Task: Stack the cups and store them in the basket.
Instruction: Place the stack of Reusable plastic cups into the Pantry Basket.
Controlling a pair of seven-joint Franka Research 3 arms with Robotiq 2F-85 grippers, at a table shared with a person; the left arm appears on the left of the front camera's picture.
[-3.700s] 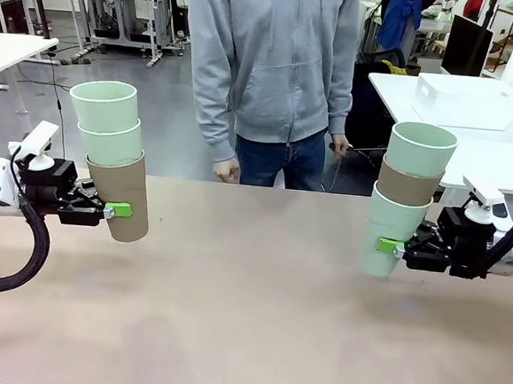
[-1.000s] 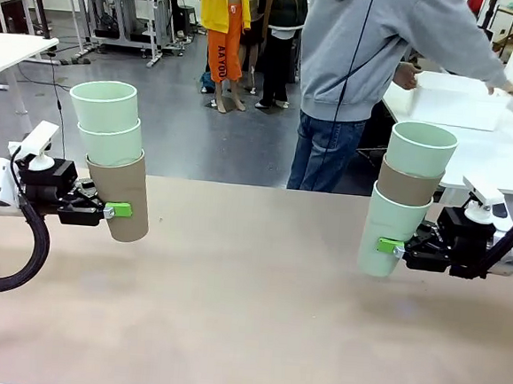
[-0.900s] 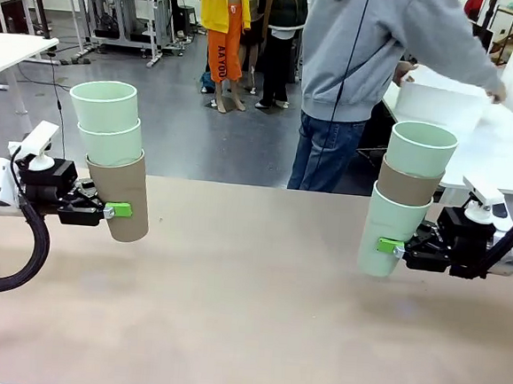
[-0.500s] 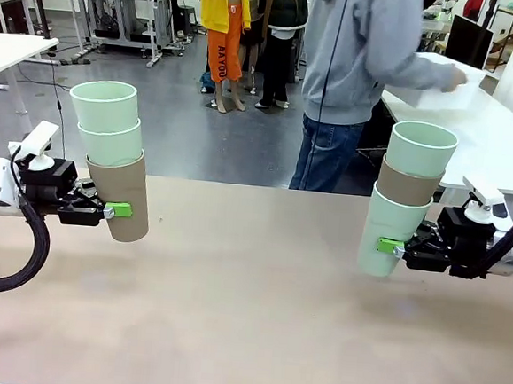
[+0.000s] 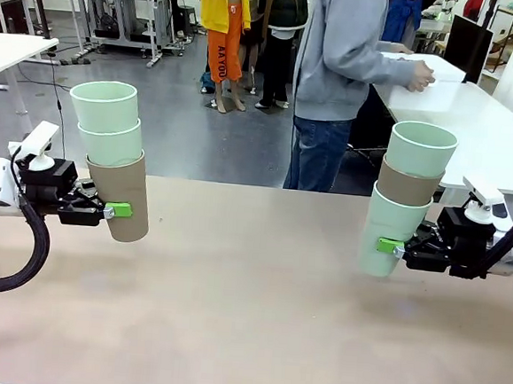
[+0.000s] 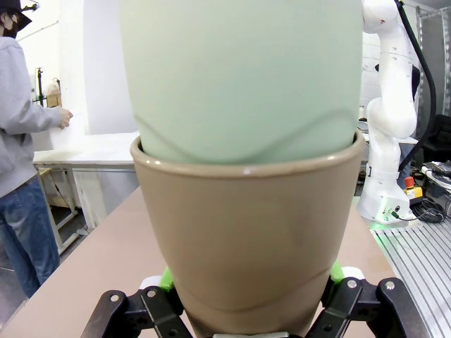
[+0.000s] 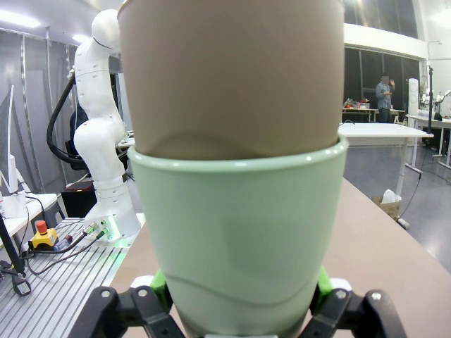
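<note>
While two stacks of three cups hung above the desk, stacking looked nearly done and storing not begun.
The left stack, tan cup lowest, sat at frame left, clamped low between the left fingers; the right stack, mint cup lowest, sat at frame right, gripped likewise by the right fingers. What seemed to be the basket lay upper right under a person's hand, well apart, so the next move likely needed it on the desk.
</note>
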